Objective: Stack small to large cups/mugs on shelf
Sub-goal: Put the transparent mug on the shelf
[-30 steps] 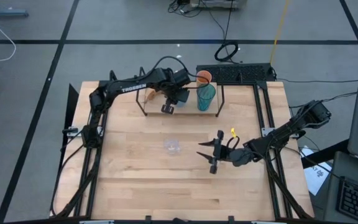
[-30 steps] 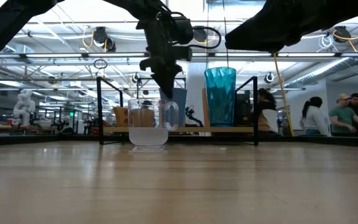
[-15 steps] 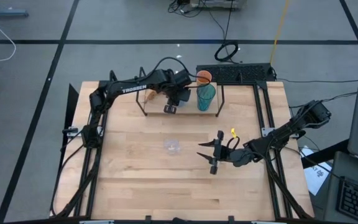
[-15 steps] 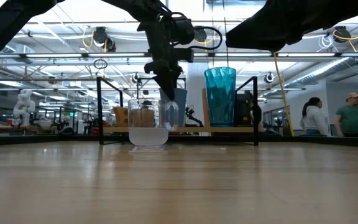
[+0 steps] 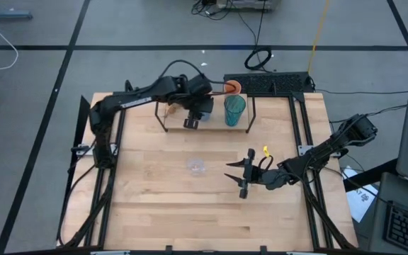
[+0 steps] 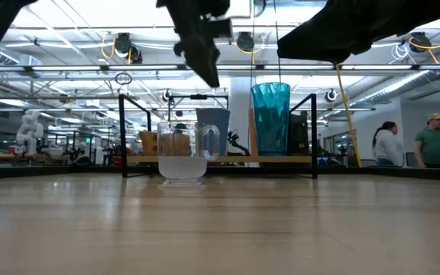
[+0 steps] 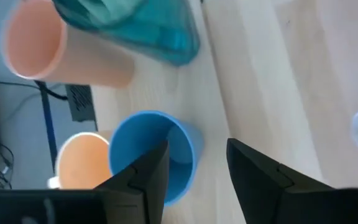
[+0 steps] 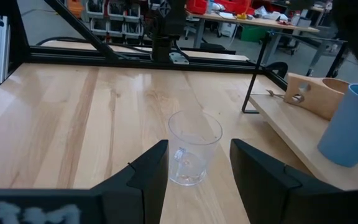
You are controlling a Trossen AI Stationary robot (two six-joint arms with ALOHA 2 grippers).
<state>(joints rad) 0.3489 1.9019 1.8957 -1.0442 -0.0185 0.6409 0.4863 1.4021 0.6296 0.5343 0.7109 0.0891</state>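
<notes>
The shelf [image 5: 243,126] stands at the table's far side. On it stand a blue cup [image 7: 151,152], a teal tumbler [image 5: 235,110], two orange cups [image 7: 61,50] [image 7: 82,162] and a tan mug [image 8: 316,93]. My left gripper [image 6: 209,75] hangs open above the blue cup [image 6: 214,131], clear of its rim. A clear cup [image 5: 197,166] stands on the tabletop in front of the shelf. My right gripper [image 5: 243,177] waits open, right of the clear cup [image 8: 191,149] and pointing at it.
The shelf's black rod legs [image 6: 123,136] stand at its corners. A small yellow bit [image 5: 265,150] is fixed to the cable on the right gripper. Bare tabletop [image 5: 161,205] stretches in front of the clear cup. People stand in the room beyond the table [image 6: 434,145].
My left gripper has let go of the blue cup and risen, drawing back a little toward the table's left. The blue cup stays standing on the shelf.
</notes>
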